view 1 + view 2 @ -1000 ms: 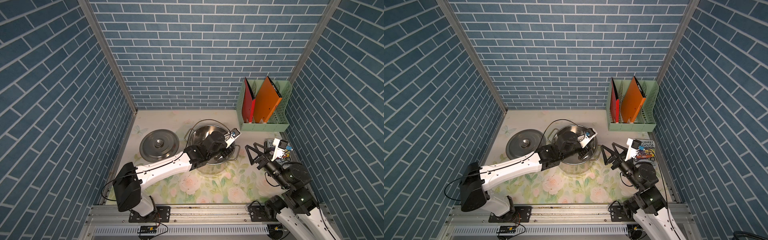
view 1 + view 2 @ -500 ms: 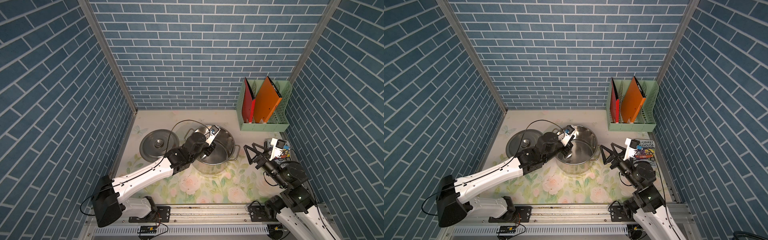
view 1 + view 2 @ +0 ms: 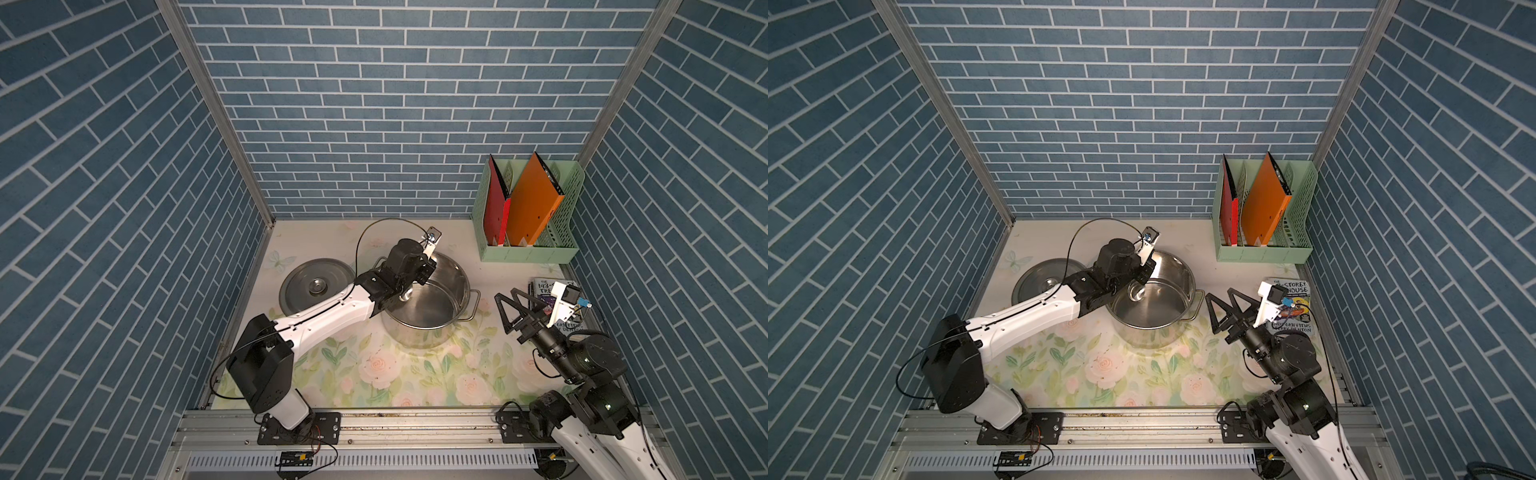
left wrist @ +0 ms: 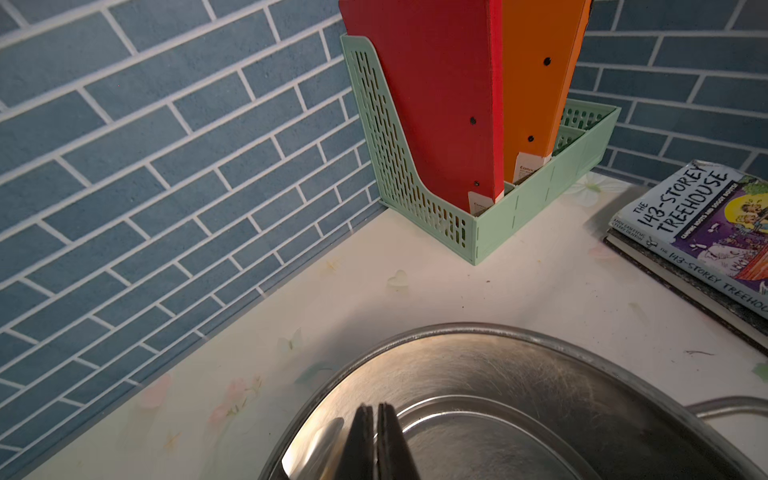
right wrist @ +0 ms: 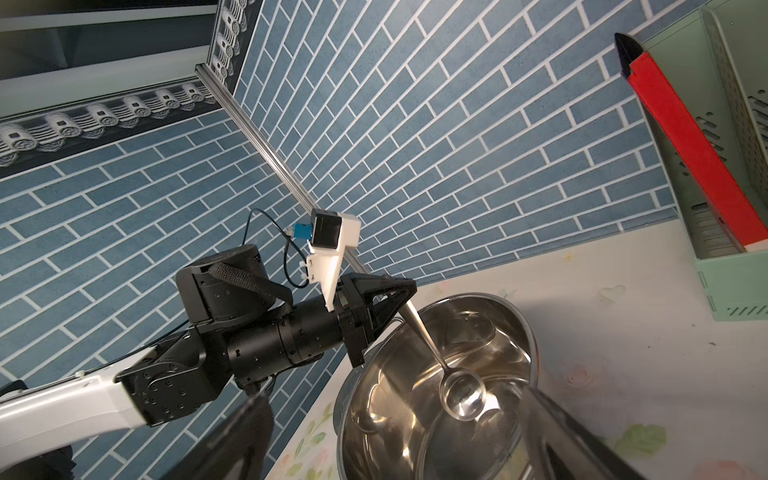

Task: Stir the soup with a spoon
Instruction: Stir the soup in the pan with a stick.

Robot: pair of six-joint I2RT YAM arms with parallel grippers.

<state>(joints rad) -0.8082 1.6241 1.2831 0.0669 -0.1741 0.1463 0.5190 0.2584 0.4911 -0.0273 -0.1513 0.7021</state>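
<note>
One pot [image 3: 451, 272], one lid [image 3: 316, 286], one spoon [image 5: 461, 395], one red folder [image 3: 496, 203], one orange folder [image 3: 534, 203], one rack [image 3: 528, 253], two stacked books [image 4: 698, 216]

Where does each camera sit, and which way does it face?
Top views: high above the front, looking down on the table; left gripper and right gripper show.
Left wrist: on the left arm, looking past its shut fingers over the steel pot toward the file rack.
Right wrist: on the right arm, facing the left gripper holding the spoon in the pot; its own fingers show blurred.
Shared: both wrist views see pot and rack.
</note>
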